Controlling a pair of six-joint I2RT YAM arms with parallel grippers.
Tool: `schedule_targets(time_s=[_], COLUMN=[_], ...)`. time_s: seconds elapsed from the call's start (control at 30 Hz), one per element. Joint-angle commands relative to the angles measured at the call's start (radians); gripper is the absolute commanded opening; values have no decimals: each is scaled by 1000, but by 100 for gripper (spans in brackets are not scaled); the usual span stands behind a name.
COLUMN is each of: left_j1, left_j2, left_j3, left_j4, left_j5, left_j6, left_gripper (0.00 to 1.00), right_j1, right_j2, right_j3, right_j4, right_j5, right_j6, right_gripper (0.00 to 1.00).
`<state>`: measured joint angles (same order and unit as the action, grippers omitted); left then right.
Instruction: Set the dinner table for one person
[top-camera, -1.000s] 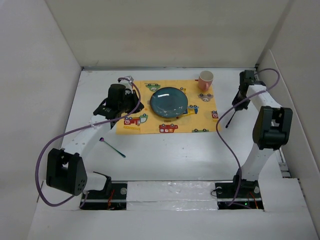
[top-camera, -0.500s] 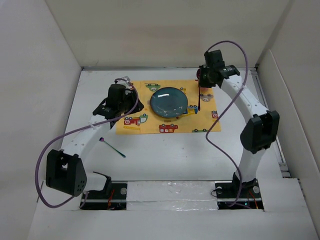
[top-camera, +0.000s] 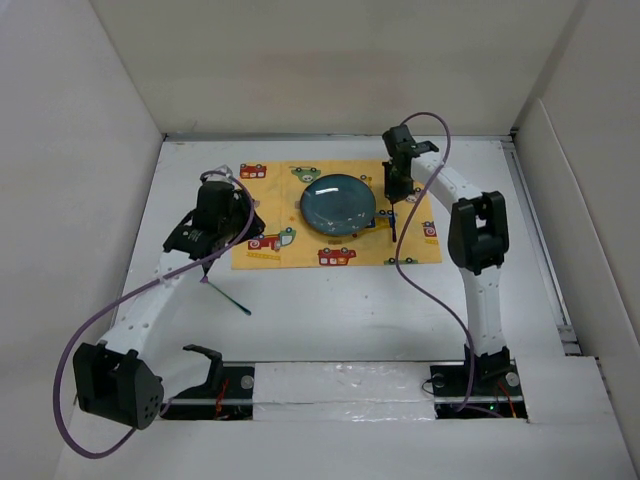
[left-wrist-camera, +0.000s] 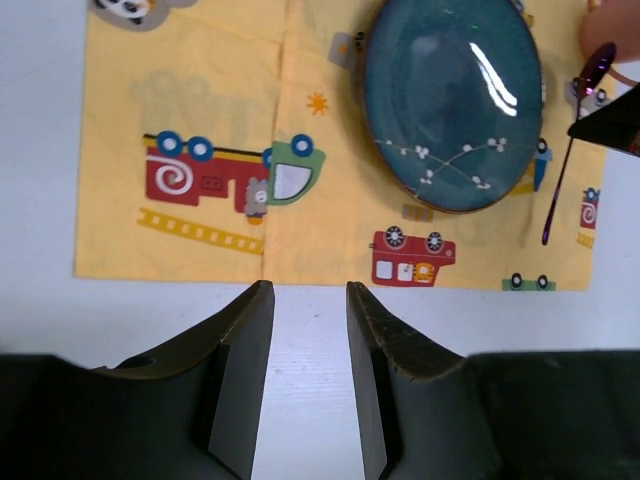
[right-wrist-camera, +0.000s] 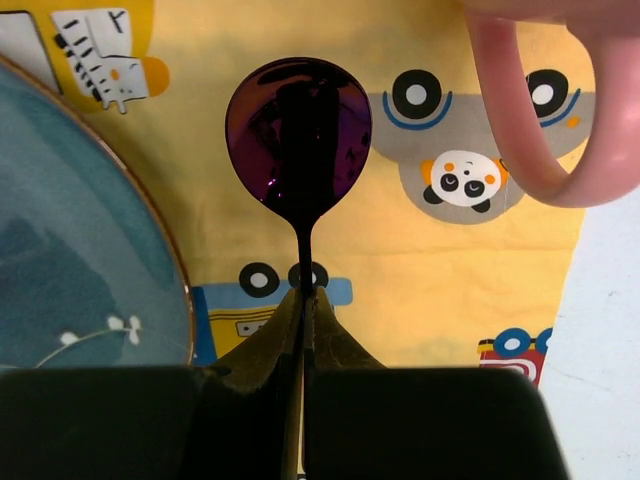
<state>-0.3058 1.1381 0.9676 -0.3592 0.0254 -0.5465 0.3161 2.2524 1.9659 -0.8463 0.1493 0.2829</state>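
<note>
Above: the broad white surface (top-camera: 330, 300) lay roomy nearside. Left wrist: my left fingers (left-wrist-camera: 238, 370) stood apart by the yellow car-print cloth mat's (left-wrist-camera: 200, 100) edge. Right wrist: my right fingers (right-wrist-camera: 262, 350) pinched a purple spoon (right-wrist-camera: 298, 130); pink mug (right-wrist-camera: 495, 100) was cut off.

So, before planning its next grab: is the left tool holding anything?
No, the left tool stands open, with nothing between its fingers.

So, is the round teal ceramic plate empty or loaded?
Empty: the round teal plate shows only bare glaze and a painted white sprig.
</note>
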Motion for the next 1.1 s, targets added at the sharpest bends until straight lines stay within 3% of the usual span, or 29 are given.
schedule_targets(time_s=[0.0, 0.27, 0.47, 0.5, 0.63, 0.83, 1.0, 1.07], left_j1=[13, 23, 134, 157, 299, 421, 421, 421], left_j2=[-41, -17, -14, -23, -46, -17, 35, 64], left_j3=[-27, -27, -53, -64, -134, -179, -171, -175], left_j4=[-88, -274, -316, -302, -273, -284, -303, -307], left_j5=[-59, -205, -202, -190, -92, -50, -108, -127], left_j6=[-21, -111, -153, -155, -121, -108, -132, -142], left_gripper=[33, 34, 43, 44, 45, 45, 45, 45], right_j1=[9, 9, 9, 9, 9, 29, 84, 110], right_j2=[21, 68, 79, 78, 53, -75, -326, -413], right_j3=[74, 65, 42, 44, 31, 10, -125, -195], right_j4=[-13, 16, 36, 36, 38, 47, 110, 151], right_j5=[27, 4, -14, -13, -7, -53, -102, -114], right_j6=[-8, 7, 10, 12, 16, 35, 84, 128], right_gripper=[0, 0, 4, 6, 32, 46, 47, 23])
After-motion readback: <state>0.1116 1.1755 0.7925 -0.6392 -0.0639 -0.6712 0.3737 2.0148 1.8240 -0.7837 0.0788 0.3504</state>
